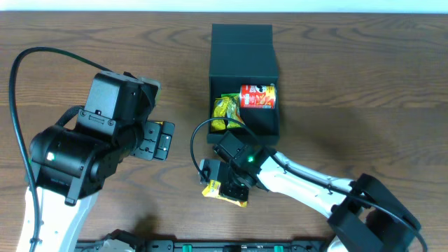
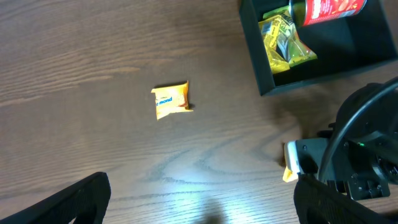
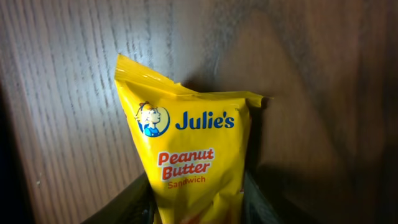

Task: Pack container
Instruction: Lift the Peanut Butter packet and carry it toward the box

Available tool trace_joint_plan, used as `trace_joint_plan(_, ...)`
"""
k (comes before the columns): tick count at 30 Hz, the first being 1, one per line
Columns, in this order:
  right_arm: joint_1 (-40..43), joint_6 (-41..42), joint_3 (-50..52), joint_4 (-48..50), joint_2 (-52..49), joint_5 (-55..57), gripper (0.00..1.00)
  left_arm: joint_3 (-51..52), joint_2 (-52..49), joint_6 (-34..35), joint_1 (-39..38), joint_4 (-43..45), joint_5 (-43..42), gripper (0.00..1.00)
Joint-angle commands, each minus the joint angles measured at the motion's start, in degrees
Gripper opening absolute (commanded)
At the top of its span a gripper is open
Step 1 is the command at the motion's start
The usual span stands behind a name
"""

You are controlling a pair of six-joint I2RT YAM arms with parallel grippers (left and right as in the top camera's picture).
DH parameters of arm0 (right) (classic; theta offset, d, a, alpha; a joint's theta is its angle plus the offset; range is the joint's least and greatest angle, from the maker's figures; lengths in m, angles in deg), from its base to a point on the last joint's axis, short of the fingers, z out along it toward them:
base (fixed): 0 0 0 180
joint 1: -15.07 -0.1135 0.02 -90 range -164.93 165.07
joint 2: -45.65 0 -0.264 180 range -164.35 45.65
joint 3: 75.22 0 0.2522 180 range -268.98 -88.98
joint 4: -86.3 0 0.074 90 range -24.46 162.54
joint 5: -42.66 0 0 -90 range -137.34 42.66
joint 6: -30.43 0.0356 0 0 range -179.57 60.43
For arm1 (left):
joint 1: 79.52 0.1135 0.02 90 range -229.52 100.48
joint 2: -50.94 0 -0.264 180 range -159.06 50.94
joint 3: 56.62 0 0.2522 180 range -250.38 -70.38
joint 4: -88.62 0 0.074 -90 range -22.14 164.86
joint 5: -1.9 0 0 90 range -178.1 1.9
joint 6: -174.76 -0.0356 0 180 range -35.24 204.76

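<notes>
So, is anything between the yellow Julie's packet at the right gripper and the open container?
Nothing visible does. Between the Julie's packet and the container is only table and the right arm itself. Inside, a yellow and a green packet lie left and a red can at the back; the near right is free.

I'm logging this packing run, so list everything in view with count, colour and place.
container: one, dark teal-green, far middle of table, lid open
can: one, red, lying inside the container
snack packets: two, one yellow, one green, inside the container beside the can
Julie's packet: one, yellow, held just in front of the container
small packet: one, orange-yellow, on bare table left of the container
table: one, brown wood
left pincer: one, black, open, empty
right pincer: one, black, shut on Julie's packet
</notes>
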Motion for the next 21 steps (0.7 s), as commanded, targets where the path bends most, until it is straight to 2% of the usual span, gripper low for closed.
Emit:
trace_joint_plan(1, -0.22, 1.40, 0.35, 0.24, -0.04, 0.92, 0.38, -0.22, -0.09, -0.44, 0.22, -0.13, 1.25, 0.95)
trace_joint_plan(3, -0.22, 1.53, 0.33, 0.42, -0.04, 0.92, 0.34, -0.22, -0.09, -0.44, 0.22, -0.13, 1.27, 0.96)
trace_joint_plan(10, -0.22, 1.55, -1.51, 0.15, -0.04, 0.90, 0.35, -0.22, -0.11, -0.44, 0.22, 0.02, 1.27, 0.95)
trace_joint_plan(21, -0.22, 3.06, -10.05, -4.07, -0.02, 0.90, 0.30, -0.22, -0.09, -0.44, 0.22, 0.00, 1.27, 0.95)
